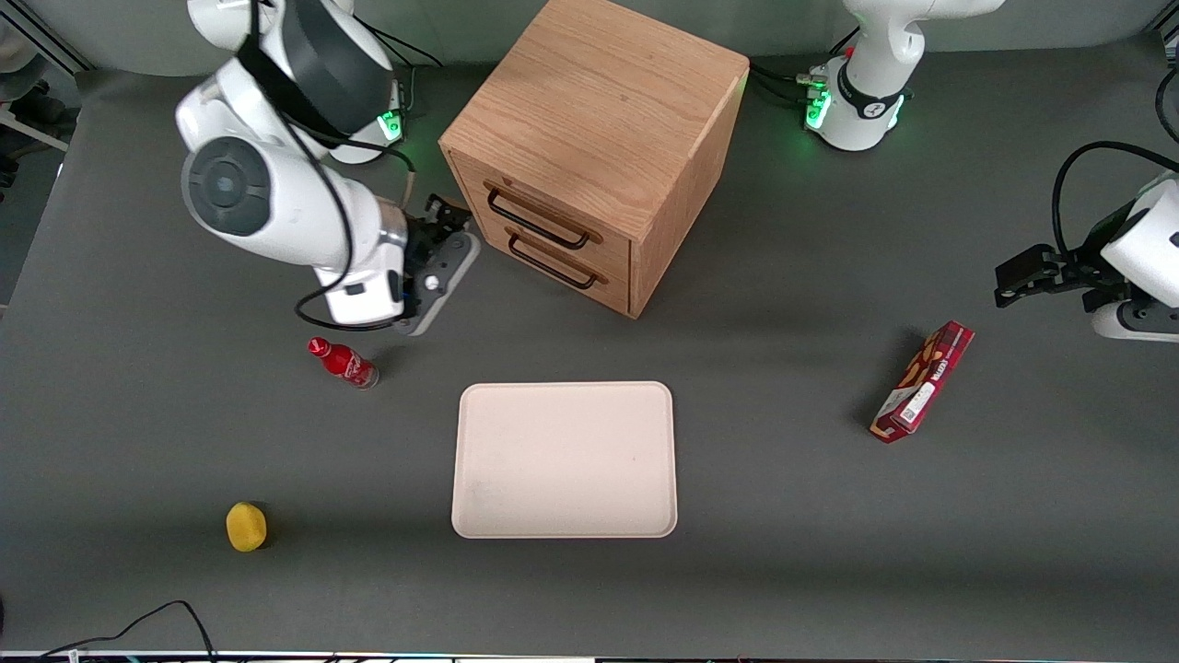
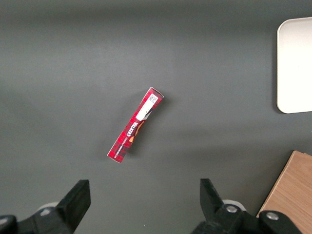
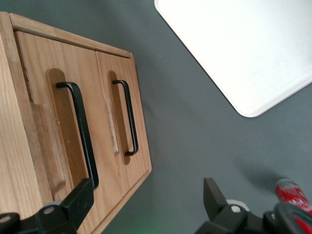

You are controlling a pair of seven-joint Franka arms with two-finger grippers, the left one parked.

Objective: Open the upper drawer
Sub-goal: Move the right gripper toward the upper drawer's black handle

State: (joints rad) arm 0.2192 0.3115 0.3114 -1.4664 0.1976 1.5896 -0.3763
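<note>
Tool (image 1: 440, 241) sits just beside the cabinet (image 1: 599, 120), in front of the drawers, fingers (image 3: 73, 207) spread wide and holding nothing. Upper drawer (image 1: 539, 210) is shut, its black handle (image 1: 538, 219) apart from the fingers. Risk here: the lower handle (image 1: 553, 266) runs close beneath, so a low approach hooks the wrong drawer. A skewed pull could drag the whole cabinet across the bench (image 1: 783, 368). The bottle (image 1: 344, 362) lies near the arm and could get knocked on the pull back.

Upper drawer (image 1: 539, 214): light oak, visible grain, matt black bar handle (image 3: 80, 129). Hand (image 3: 146, 204) in front of it, fingers spread (black, plastic-looking). Tray (image 1: 564, 459): smooth, cream. Surface (image 1: 829, 534): matt grey.
</note>
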